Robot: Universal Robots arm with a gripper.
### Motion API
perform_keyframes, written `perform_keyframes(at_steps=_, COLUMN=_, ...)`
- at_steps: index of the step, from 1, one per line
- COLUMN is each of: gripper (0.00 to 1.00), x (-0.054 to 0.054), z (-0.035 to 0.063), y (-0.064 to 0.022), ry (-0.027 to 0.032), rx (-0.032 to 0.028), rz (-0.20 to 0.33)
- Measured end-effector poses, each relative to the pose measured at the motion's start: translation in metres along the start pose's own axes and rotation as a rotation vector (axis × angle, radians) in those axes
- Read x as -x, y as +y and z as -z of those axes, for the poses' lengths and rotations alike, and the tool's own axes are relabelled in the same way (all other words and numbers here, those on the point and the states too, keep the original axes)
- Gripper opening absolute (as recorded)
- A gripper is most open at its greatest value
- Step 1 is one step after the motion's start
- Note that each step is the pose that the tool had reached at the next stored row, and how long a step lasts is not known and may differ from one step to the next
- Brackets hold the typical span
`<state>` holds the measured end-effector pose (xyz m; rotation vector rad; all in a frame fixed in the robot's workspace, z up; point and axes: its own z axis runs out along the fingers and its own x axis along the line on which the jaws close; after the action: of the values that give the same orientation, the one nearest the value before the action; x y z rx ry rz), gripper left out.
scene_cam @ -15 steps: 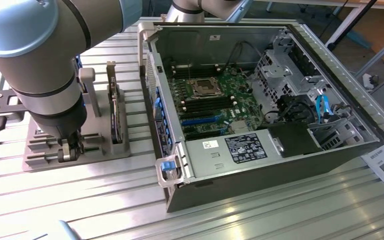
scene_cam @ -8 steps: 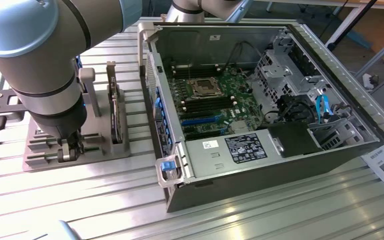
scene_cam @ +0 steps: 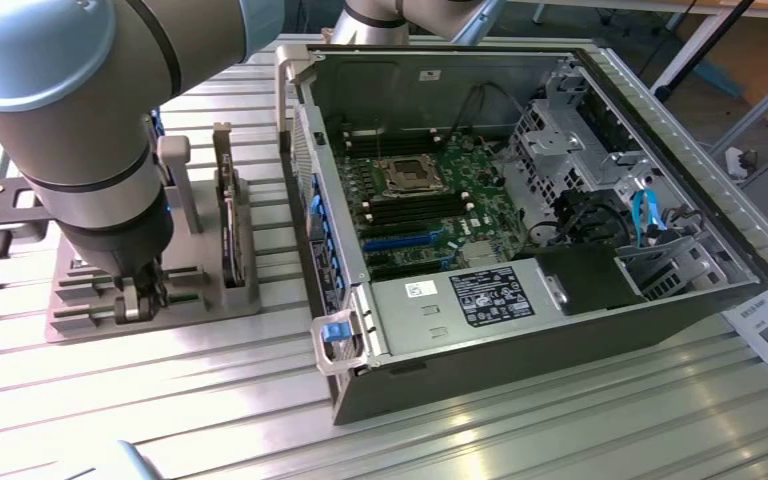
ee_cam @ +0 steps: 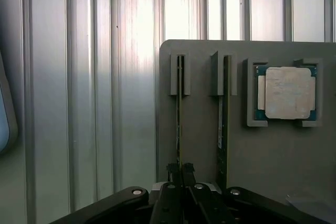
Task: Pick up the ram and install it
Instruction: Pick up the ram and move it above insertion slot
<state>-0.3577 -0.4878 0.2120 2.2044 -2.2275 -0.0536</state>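
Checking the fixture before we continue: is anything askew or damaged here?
Nothing stands out. The thin green ram stick stands straight in the grey slotted holder, gripper closed on it; the square silvery processor sits squarely seated.

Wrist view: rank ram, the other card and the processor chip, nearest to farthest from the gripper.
1. ram: held in the gripper, standing in its slot.
2. other card: in the neighbouring slot.
3. processor chip: in the pocket beyond that card.
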Motion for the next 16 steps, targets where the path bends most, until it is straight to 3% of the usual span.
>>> perform_keyframes(at_steps=16, gripper=0.12, x=0.0, z=0.0178, y=0.0002, ry=-0.0002, rx=-0.0001, rz=-0.002)
